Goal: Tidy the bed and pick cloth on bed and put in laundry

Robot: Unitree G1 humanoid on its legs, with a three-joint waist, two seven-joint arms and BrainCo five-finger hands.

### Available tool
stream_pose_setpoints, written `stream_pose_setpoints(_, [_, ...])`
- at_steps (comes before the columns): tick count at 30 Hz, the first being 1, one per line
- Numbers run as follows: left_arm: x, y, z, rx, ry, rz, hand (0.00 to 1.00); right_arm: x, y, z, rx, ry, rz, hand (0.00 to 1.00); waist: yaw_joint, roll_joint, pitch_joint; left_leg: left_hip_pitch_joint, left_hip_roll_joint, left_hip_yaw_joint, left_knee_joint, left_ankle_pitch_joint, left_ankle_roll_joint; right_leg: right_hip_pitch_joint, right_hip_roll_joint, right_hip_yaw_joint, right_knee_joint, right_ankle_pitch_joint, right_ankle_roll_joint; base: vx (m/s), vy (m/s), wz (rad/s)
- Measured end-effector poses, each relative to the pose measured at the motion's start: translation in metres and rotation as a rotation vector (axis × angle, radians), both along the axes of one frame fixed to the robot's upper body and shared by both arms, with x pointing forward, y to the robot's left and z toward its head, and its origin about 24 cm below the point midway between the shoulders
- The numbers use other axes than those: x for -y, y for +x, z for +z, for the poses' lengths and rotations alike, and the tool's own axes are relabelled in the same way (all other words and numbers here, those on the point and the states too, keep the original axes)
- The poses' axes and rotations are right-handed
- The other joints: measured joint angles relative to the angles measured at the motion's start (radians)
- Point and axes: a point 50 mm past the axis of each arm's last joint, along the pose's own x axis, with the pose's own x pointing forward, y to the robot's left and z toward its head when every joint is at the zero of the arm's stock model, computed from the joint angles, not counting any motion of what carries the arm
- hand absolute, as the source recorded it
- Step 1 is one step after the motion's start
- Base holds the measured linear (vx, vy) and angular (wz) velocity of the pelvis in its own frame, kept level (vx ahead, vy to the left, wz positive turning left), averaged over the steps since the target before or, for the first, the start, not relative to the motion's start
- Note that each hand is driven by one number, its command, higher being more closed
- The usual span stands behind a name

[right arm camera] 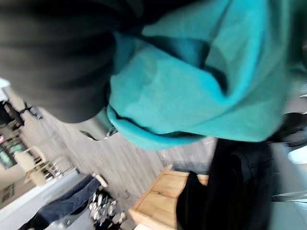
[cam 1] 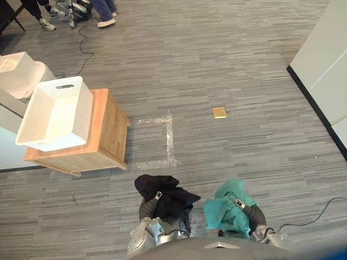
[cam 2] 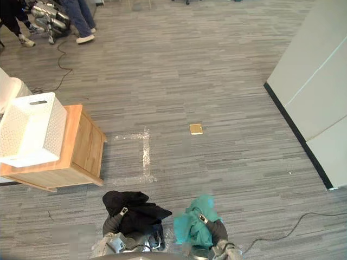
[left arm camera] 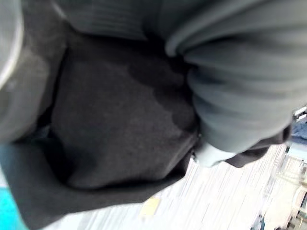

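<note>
Black cloth (cam 1: 165, 196), teal cloth (cam 1: 226, 210), open floor (cam 1: 227, 70)

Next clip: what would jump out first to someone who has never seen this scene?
Two bundles of cloth sit low in the head views, close to the robot: a black cloth draped over the left hand and a teal cloth over the right hand. To the robot's left, a white lattice basket stands on a wooden cabinet, apart from both cloths. Ahead, a tape square marks the floor.
</note>
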Motion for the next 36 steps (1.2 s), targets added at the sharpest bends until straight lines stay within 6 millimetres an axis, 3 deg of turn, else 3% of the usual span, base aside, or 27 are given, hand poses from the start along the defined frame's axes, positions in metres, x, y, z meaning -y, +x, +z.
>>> stream_pose_setpoints(1, [-0.005, 0.0, 0.0, -0.004, 0.011, 0.002, 1.0, -0.004, 0.002, 0.0, 0.003, 0.009, -0.004, 1.0, 0.004, -0.024, -0.011, 0.031, -0.039, -0.015, -0.01, -0.022, 0.004, -0.104, -0.081, 0.005, 0.274, 0.0, 0.002, 0.41, 0.109, 0.55])
stream_pose_setpoints(2, [-0.008, -0.002, 0.0, -0.009, 0.023, -0.008, 1.0, -0.009, 0.004, -0.002, -0.003, 0.015, -0.006, 1.0, -0.006, -0.043, -0.017, 0.075, -0.07, -0.051, -0.023, -0.037, 0.018, -0.185, -0.145, 0.021, 0.488, 0.073, -0.029, 0.43, 0.089, 0.69])
stream_pose_setpoints(4, [-0.013, -0.003, 0.0, -0.012, 0.045, -0.023, 1.0, -0.015, 0.002, -0.004, -0.014, 0.011, -0.002, 1.0, -0.02, -0.045, -0.014, 0.122, -0.077, -0.111, -0.031, -0.052, 0.028, -0.236, -0.161, 0.03, 0.636, 0.049, -0.046, 0.5, 0.031, 1.0])
stream_pose_setpoints(5, [-0.015, -0.004, 0.002, -0.006, 0.066, -0.035, 1.0, -0.019, 0.002, -0.005, -0.018, 0.018, -0.001, 1.0, -0.026, -0.043, -0.013, 0.177, -0.072, -0.166, -0.067, -0.051, 0.027, -0.276, -0.141, 0.025, 0.664, 0.006, -0.061, 0.46, -0.018, 1.13])
stream_pose_setpoints(7, [-0.013, -0.001, 0.005, 0.012, 0.068, -0.046, 1.0, -0.019, 0.003, -0.004, -0.014, 0.016, -0.004, 1.0, -0.028, -0.034, -0.007, 0.23, -0.053, -0.214, -0.103, -0.051, 0.026, -0.311, -0.093, 0.021, 0.605, -0.03, -0.074, 0.4, -0.063, 0.91])
stream_pose_setpoints(10, [-0.013, 0.004, 0.007, 0.022, 0.083, -0.052, 1.0, -0.018, 0.003, -0.004, -0.001, 0.019, 0.0, 1.0, -0.059, -0.015, 0.002, 0.285, 0.006, -0.311, -0.125, -0.049, 0.005, -0.353, 0.039, 0.052, 0.279, -0.029, -0.084, 0.45, -0.189, 1.14])
stream_pose_setpoints(12, [-0.016, 0.009, 0.007, 0.029, 0.097, -0.056, 1.0, -0.018, -0.001, -0.005, -0.01, 0.025, 0.002, 1.0, -0.076, -0.014, 0.008, 0.308, 0.041, -0.386, -0.132, -0.066, -0.034, -0.36, 0.137, 0.209, -0.119, 0.137, -0.064, 0.42, -0.273, 1.18])
stream_pose_setpoints(13, [-0.017, 0.01, 0.007, 0.033, 0.1, -0.056, 1.0, -0.018, -0.003, -0.006, -0.016, 0.027, 0.002, 1.0, -0.077, -0.024, 0.007, 0.312, 0.039, -0.391, -0.131, -0.074, -0.052, -0.354, 0.142, 0.256, -0.204, 0.184, -0.051, 0.45, -0.331, 1.12])
stream_pose_setpoints(14, [-0.021, 0.008, 0.008, 0.039, 0.115, -0.059, 1.0, -0.02, -0.008, -0.007, -0.029, 0.037, -0.006, 1.0, -0.077, -0.057, 0.012, 0.341, 0.026, -0.402, -0.129, -0.104, -0.105, -0.334, 0.124, 0.327, -0.295, 0.243, -0.038, 0.56, -0.448, 1.19])
stream_pose_setpoints(15, [-0.021, 0.007, 0.004, 0.022, 0.117, -0.065, 1.0, -0.018, -0.008, -0.008, -0.03, 0.037, -0.027, 1.0, -0.086, -0.047, 0.03, 0.386, 0.046, -0.423, -0.119, -0.132, -0.145, -0.298, 0.126, 0.317, -0.243, 0.379, -0.074, 0.56, -0.445, 1.17])
stream_pose_setpoints(18, [-0.007, 0.0, 0.001, 0.027, 0.076, -0.08, 1.0, 0.002, 0.003, -0.005, -0.003, -0.026, -0.025, 1.0, -0.078, 0.039, 0.034, 0.394, 0.126, -0.424, -0.077, -0.099, -0.177, -0.295, 0.162, 0.238, -0.092, 0.249, -0.115, 0.41, -0.326, 0.7])
stream_pose_setpoints(21, [-0.009, -0.003, 0.001, 0.037, 0.061, -0.056, 1.0, 0.003, 0.009, -0.003, 0.005, -0.03, -0.007, 1.0, -0.075, 0.039, 0.031, 0.331, 0.146, -0.404, 0.032, -0.053, -0.186, -0.296, 0.149, 0.189, -0.041, 0.166, -0.129, 0.25, -0.255, 0.56])
stream_pose_setpoints(22, [-0.007, -0.002, 0.001, 0.04, 0.049, -0.048, 1.0, 0.002, 0.012, -0.002, 0.014, -0.022, 0.006, 1.0, -0.073, 0.032, 0.031, 0.246, 0.155, -0.377, 0.169, -0.007, -0.178, -0.282, 0.144, 0.164, -0.062, 0.159, -0.137, 0.16, -0.256, 0.61])
stream_pose_setpoints(23, [-0.005, -0.002, 0.001, 0.041, 0.039, -0.046, 1.0, 0.001, 0.012, -0.002, 0.016, -0.013, 0.021, 1.0, -0.073, 0.038, 0.035, 0.147, 0.192, -0.333, 0.332, 0.08, -0.173, -0.232, 0.144, 0.13, -0.12, 0.162, -0.14, 0.17, -0.234, 0.64])
stream_pose_setpoints(24, [-0.003, -0.003, 0.001, 0.039, 0.034, -0.046, 1.0, 0.0, 0.012, -0.003, 0.01, -0.006, 0.032, 1.0, -0.073, 0.037, 0.039, 0.111, 0.214, -0.31, 0.402, 0.123, -0.173, -0.199, 0.146, 0.113, -0.151, 0.163, -0.143, 0.27, -0.214, 0.93])
stream_pose_setpoints(25, [0.002, -0.003, 0.002, 0.041, 0.013, -0.046, 1.0, -0.004, 0.008, -0.005, -0.008, -0.001, 0.059, 1.0, -0.066, 0.035, 0.041, 0.04, 0.27, -0.229, 0.536, 0.109, -0.154, -0.116, 0.147, 0.061, -0.204, 0.158, -0.17, 0.25, -0.143, 0.77])
stream_pose_setpoints(26, [0.003, -0.003, 0.002, 0.042, 0.01, -0.052, 1.0, -0.002, 0.007, -0.005, -0.011, -0.005, 0.059, 1.0, -0.062, 0.035, 0.041, 0.023, 0.279, -0.2, 0.549, 0.081, -0.151, -0.096, 0.143, 0.046, -0.215, 0.153, -0.173, 0.25, -0.142, 0.75])
stream_pose_setpoints(28, [0.005, -0.003, 0.003, 0.05, 0.003, -0.06, 1.0, 0.002, 0.01, -0.004, -0.001, -0.015, 0.055, 1.0, -0.055, 0.039, 0.041, -0.008, 0.276, -0.125, 0.531, 0.026, -0.141, -0.042, 0.14, 0.017, -0.247, 0.144, -0.173, 0.2, -0.071, 0.49])
stream_pose_setpoints(29, [0.004, -0.005, 0.005, 0.059, 0.001, -0.056, 1.0, 0.002, 0.013, -0.003, 0.008, -0.021, 0.061, 1.0, -0.052, 0.041, 0.04, -0.029, 0.259, -0.04, 0.447, -0.005, -0.134, -0.001, 0.139, -0.014, -0.268, 0.134, -0.169, 0.24, -0.022, 0.6])
stream_pose_setpoints(31, [0.005, -0.008, 0.007, 0.062, -0.004, -0.053, 1.0, 0.001, 0.02, 0.0, 0.03, -0.021, 0.069, 1.0, -0.051, 0.04, 0.041, -0.026, 0.219, 0.048, 0.288, -0.005, -0.129, 0.035, 0.134, -0.048, -0.278, 0.121, -0.164, 0.22, 0.055, 0.66])
stream_pose_setpoints(32, [0.008, -0.01, 0.007, 0.055, -0.009, -0.053, 1.0, 0.001, 0.021, 0.0, 0.03, -0.026, 0.068, 1.0, -0.055, 0.045, 0.038, -0.021, 0.163, 0.111, 0.079, 0.053, -0.126, 0.058, 0.132, -0.089, -0.275, 0.097, -0.138, 0.19, 0.096, 0.66])
stream_pose_setpoints(33, [0.009, -0.011, 0.007, 0.048, -0.008, -0.047, 1.0, 0.002, 0.02, -0.001, 0.021, -0.033, 0.069, 1.0, -0.046, 0.045, 0.035, -0.012, 0.143, 0.129, -0.001, 0.107, -0.026, 0.062, 0.134, -0.092, -0.262, 0.081, -0.124, 0.2, 0.107, 0.56])
stream_pose_setpoints(36, [0.003, -0.008, 0.008, 0.053, 0.014, -0.038, 1.0, -0.012, 0.028, 0.003, 0.043, -0.014, 0.11, 1.0, -0.021, -0.011, 0.02, 0.012, 0.073, 0.137, -0.072, 0.125, -0.02, 0.076, 0.099, -0.103, -0.281, 0.079, -0.089, 0.26, 0.083, 0.24])
